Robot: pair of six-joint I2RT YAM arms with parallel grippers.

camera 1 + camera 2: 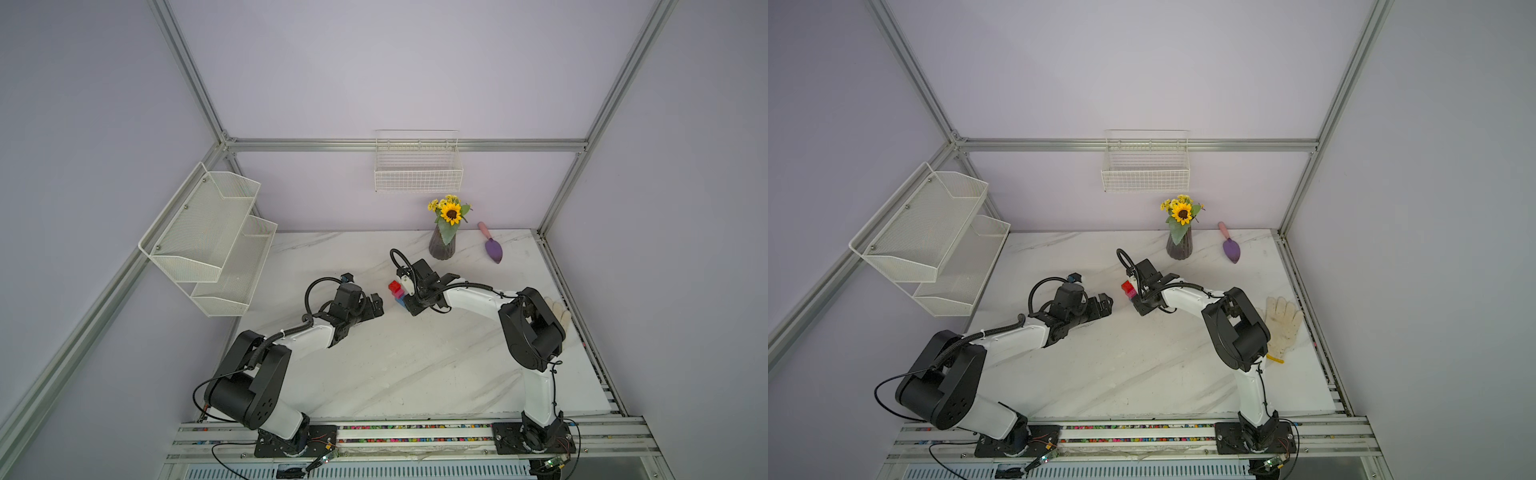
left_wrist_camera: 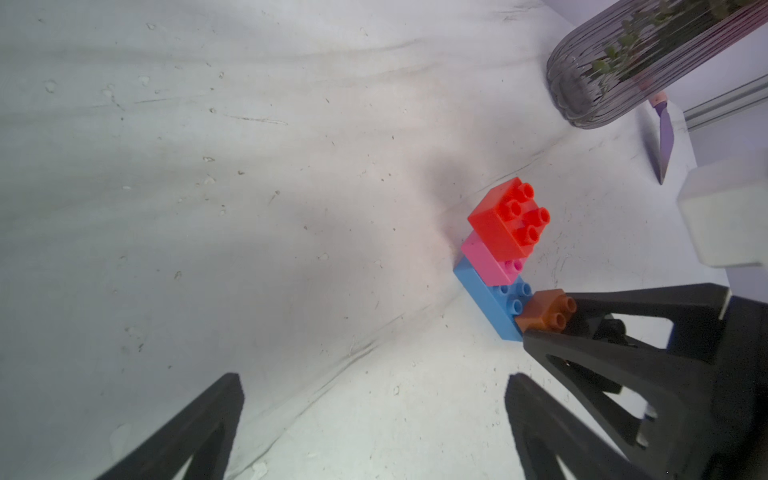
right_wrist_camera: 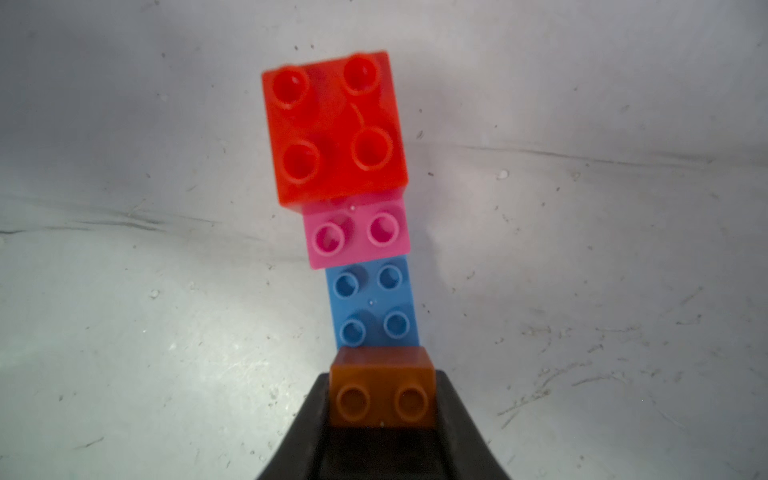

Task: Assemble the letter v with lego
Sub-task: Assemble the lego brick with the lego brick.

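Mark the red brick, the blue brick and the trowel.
red brick (image 3: 332, 124): right wrist view, middle of its studded top.
blue brick (image 3: 372, 301): right wrist view, exposed top among four studs.
trowel (image 1: 493, 250): in a top view, purple blade.

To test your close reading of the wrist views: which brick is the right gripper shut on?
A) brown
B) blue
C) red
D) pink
A: the right gripper has a jaw on either side of the brown brick, at the end of the blue brick.
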